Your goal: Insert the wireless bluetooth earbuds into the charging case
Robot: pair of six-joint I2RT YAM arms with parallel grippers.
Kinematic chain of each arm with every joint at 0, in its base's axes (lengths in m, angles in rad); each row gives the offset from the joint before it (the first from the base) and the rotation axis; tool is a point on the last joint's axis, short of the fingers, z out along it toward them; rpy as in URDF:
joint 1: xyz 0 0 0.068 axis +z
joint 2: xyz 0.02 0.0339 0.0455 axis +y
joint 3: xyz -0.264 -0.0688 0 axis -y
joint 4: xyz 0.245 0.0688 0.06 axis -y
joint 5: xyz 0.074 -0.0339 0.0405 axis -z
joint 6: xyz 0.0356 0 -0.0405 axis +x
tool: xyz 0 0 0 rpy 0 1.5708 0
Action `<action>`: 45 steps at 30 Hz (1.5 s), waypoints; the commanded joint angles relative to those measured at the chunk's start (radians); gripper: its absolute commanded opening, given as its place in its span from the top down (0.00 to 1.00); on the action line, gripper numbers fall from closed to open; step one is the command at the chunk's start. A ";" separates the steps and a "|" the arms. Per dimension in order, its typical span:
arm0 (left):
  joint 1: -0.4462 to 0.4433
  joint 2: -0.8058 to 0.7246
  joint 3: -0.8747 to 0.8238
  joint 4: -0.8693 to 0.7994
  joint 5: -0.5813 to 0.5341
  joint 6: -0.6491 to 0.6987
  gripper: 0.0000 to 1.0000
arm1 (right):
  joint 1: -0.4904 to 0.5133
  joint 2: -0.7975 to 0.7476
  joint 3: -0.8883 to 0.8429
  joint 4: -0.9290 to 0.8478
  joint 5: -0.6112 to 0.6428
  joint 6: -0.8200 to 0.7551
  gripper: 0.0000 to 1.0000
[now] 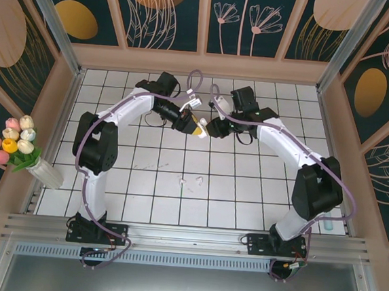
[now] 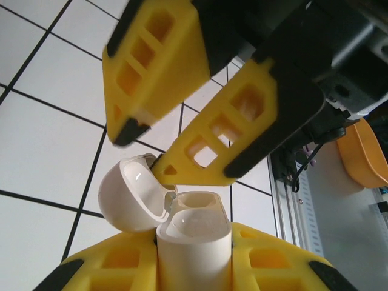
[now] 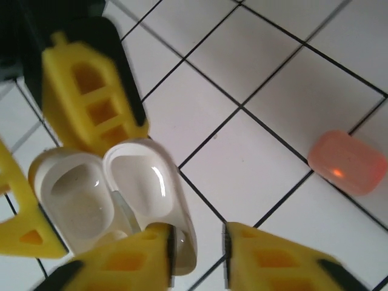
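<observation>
Left gripper (image 2: pixel 194 270) sits at the bottom of its own wrist view. Its yellow ribbed plastic fingers (image 2: pixel 103 270) are clamped tight on the white glossy plastic charging case (image 2: pixel 194 233), one finger on each side, with the case upright between them. The case's rounded white hinged lid (image 2: pixel 130 197) is flipped open to the left.

Right gripper (image 2: pixel 145 151) comes in from above with its jaws apart and nothing between them. Its lower fingertip touches the lid's rim near the hinge. In the right wrist view the open case lies at lower left, partly behind one of that gripper's fingers. A salmon-pink rounded translucent pod (image 3: pixel 347 162) lies on a tile off to the right, well apart from the case.

Overhead, left to right:
- A white ribbed vase (image 1: pixel 45 172) of pink, yellow and cream tulips (image 1: pixel 11 140) stands at the left edge of the white tiled table (image 1: pixel 149 196).
- Both grippers meet tip to tip mid-table with the case between them.
- The wireless bluetooth earbuds (image 1: pixel 182 182) show as two tiny white pieces loose on the tiles. They are nearer the arm bases, just beside each other and well apart from the case. They are too small to make out their shape.
</observation>
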 commanded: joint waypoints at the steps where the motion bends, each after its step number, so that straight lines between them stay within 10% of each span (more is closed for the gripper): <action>1: -0.003 -0.057 -0.047 0.120 0.022 -0.047 0.98 | -0.059 -0.127 -0.034 0.082 -0.011 0.093 0.56; 10: 0.004 -0.413 -0.623 1.183 -0.248 -0.570 1.00 | -0.036 -0.326 -0.251 0.176 0.129 0.488 0.46; 22: 0.001 -0.528 -1.110 2.104 -0.716 -0.701 1.00 | 0.255 -0.315 -0.525 0.265 0.454 0.960 0.46; 33: -0.005 -0.364 -1.254 2.671 -0.821 -0.721 1.00 | 0.429 -0.166 -0.434 0.244 0.543 1.069 0.46; 45: -0.005 -0.335 -1.232 2.671 -0.984 -0.683 1.00 | 0.577 0.080 -0.249 0.123 0.590 1.264 0.47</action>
